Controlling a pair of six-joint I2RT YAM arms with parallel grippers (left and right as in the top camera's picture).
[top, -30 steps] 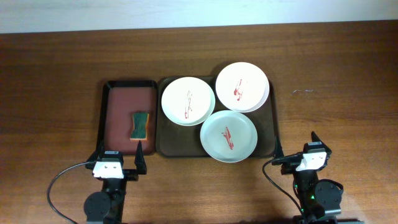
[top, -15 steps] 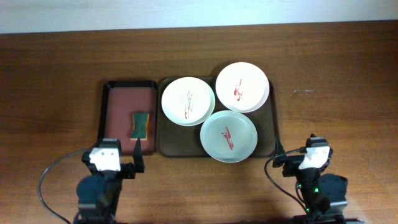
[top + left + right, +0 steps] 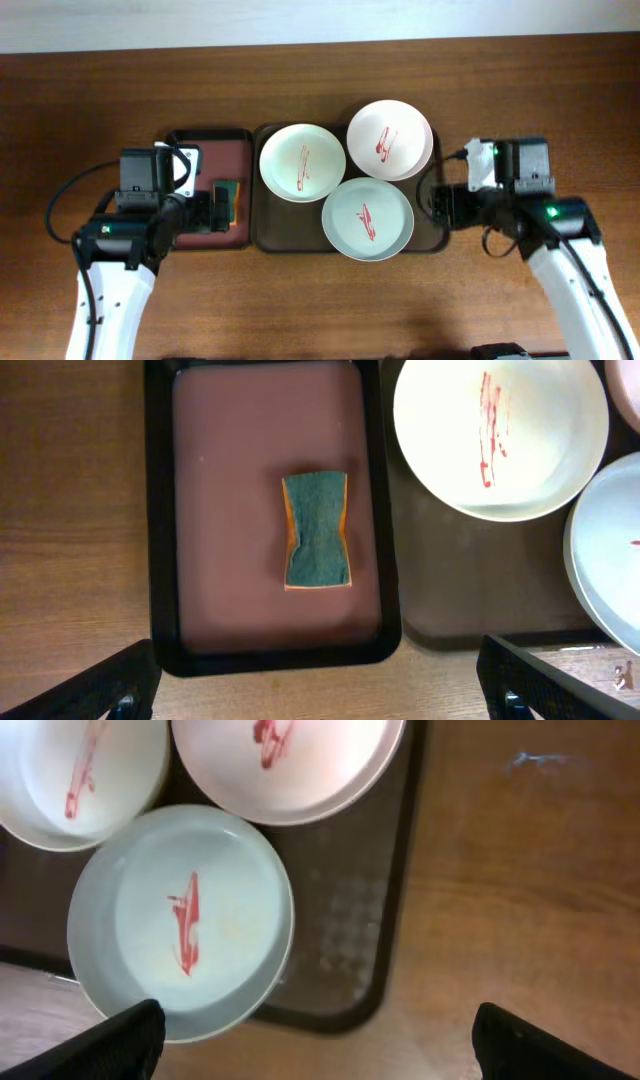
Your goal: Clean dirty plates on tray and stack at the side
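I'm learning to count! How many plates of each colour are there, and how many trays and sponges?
White plates: 2
Mint-green plate: 1
Brown tray: 1
Maroon tray: 1
Sponge: 1
Total: 6

Overhead looks straight down on the whole bench; wrist cameras face down, nearer — both catch the tray.

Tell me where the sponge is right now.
In the left wrist view, the sponge lies flat in the maroon tray, just right of its centre, with the brown tray and a smeared white plate to its right.
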